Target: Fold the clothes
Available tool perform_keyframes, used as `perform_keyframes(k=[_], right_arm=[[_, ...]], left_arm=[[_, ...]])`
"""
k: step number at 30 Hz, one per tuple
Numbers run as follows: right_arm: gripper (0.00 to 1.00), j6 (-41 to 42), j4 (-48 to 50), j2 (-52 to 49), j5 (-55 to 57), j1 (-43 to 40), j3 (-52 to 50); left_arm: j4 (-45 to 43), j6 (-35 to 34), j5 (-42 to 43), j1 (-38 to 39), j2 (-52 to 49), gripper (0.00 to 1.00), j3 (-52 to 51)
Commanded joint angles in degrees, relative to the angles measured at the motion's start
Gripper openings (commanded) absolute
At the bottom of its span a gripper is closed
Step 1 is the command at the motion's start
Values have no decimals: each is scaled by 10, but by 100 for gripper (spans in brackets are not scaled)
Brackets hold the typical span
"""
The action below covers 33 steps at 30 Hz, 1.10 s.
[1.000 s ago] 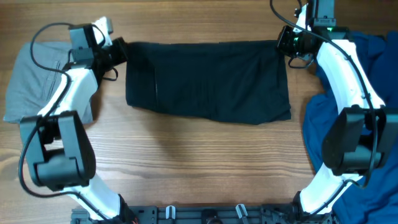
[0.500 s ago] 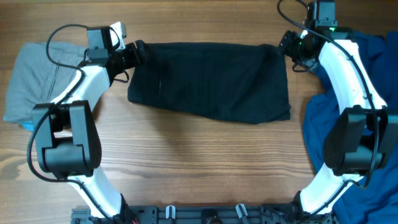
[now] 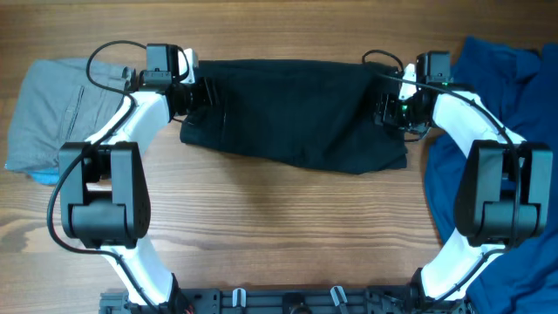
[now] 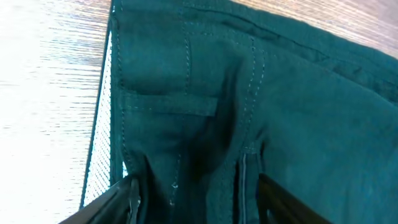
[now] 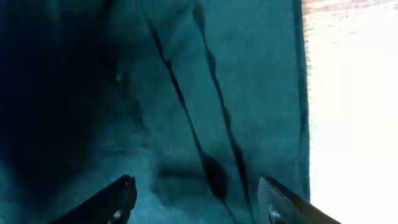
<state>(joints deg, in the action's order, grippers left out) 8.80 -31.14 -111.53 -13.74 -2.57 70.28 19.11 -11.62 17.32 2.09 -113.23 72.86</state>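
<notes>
- Black garment (image 3: 296, 113) lay flat across the far middle of the table (image 3: 279, 235).
- Left gripper (image 4: 196, 198) sat over the garment's left end, fingers (image 4: 127, 194) spread apart with cloth between them.
- Right gripper (image 5: 196, 199) sat over its right end, fingers (image 5: 121, 194) likewise apart.

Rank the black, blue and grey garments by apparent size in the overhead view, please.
1. Black garment and blue garment: look alike; blue runs off frame, so unranked.
2. Grey garment, clearly smallest.
</notes>
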Motion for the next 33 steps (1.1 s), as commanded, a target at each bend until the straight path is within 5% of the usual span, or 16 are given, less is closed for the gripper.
perform_keyframes(k=[1,2,3,4,13,17,18,19,21,23,26,29,33], right_arm=[[58,-13,20,-23,-10,0,-22],[47,-14,21,-27,-16,0,-22],[8,-24,19,-25,-16,0,-17],[4,-34,11,-22,-18,0,-10],[4,-25,-171,82,127,-1,58],[4,65,-257,81,217,-1,58],[7,78,-266,81,217,-1,58],[68,78,-262,81,217,-1,58],[76,56,-219,81,205,-1,58],[66,-54,-187,83,29,-1,59],[24,-130,-190,82,-219,5,58],[6,-57,-189,71,-106,26,40],[4,49,-151,23,-11,29,-17]], left_arm=[[-2,9,-6,0,-16,59,3],[0,9,-6,1,-16,59,3],[0,9,-6,1,-16,59,3],[0,9,-7,1,-16,59,3],[0,9,-7,0,-16,58,3],[1,9,-7,0,-16,59,3],[0,9,-7,0,-16,59,3],[1,9,-7,0,-16,68,3],[1,9,-7,0,-14,84,3],[20,9,-4,-5,0,88,3],[74,10,-4,-11,20,87,3],[119,40,-5,-11,8,82,3],[111,40,11,-11,-20,79,3]])
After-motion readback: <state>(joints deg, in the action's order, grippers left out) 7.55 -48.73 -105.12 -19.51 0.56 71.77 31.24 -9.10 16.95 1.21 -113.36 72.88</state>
